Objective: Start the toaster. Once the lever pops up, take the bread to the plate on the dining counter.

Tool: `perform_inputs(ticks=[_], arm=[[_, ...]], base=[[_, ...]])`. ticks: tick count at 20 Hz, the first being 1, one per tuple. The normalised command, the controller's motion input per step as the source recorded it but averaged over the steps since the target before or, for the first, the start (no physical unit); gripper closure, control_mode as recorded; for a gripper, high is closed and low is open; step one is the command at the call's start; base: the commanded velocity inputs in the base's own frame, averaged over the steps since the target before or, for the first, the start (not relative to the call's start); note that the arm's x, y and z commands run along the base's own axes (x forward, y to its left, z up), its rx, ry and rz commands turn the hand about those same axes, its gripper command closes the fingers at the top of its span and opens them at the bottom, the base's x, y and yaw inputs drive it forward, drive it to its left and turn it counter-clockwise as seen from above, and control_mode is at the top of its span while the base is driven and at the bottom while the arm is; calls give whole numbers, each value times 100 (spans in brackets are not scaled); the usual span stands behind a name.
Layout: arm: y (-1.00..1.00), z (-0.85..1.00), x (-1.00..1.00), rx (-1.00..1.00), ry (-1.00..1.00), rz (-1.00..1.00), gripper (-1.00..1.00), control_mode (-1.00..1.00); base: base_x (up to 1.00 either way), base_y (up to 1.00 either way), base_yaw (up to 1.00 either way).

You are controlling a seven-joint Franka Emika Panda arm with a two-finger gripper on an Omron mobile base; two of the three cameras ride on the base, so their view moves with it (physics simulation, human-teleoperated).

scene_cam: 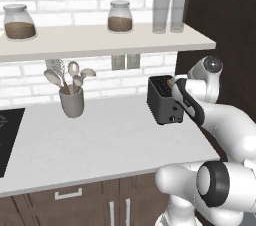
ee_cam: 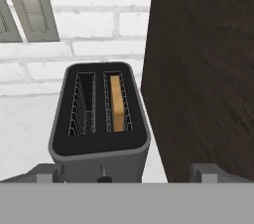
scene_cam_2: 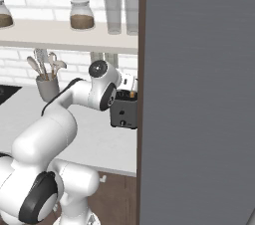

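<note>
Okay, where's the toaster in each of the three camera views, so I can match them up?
Left base view: toaster right of centre on the pale worktop, beside the arm.
Right base view: toaster at centre, against the dark panel's edge.
Hand view: toaster lower centre, seen from above, bread in its right slot.
Shared landmark: dark wood panel beside it.

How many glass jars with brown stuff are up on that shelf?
2. One jar stands at the shelf's left end; the other jar stands near the middle, left of the two empty glasses. More may sit beyond the picture's edge.

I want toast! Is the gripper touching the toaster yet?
Apart. In the hand view the open gripper straddles the toaster's near end, each fingertip standing clear of its sides.
</note>
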Motion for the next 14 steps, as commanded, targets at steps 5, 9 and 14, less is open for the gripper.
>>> perform_inputs(ticks=[5, 9, 14], arm=[[0, 0, 0, 0, 0, 0, -100, -100], [0, -1, 0, 0, 0, 0, -100, -100], [0, 0, 0, 0, 0, 0, -100, -100]], base=[[0, 0, 0], [0, 0, 0], [0, 0, 0]])
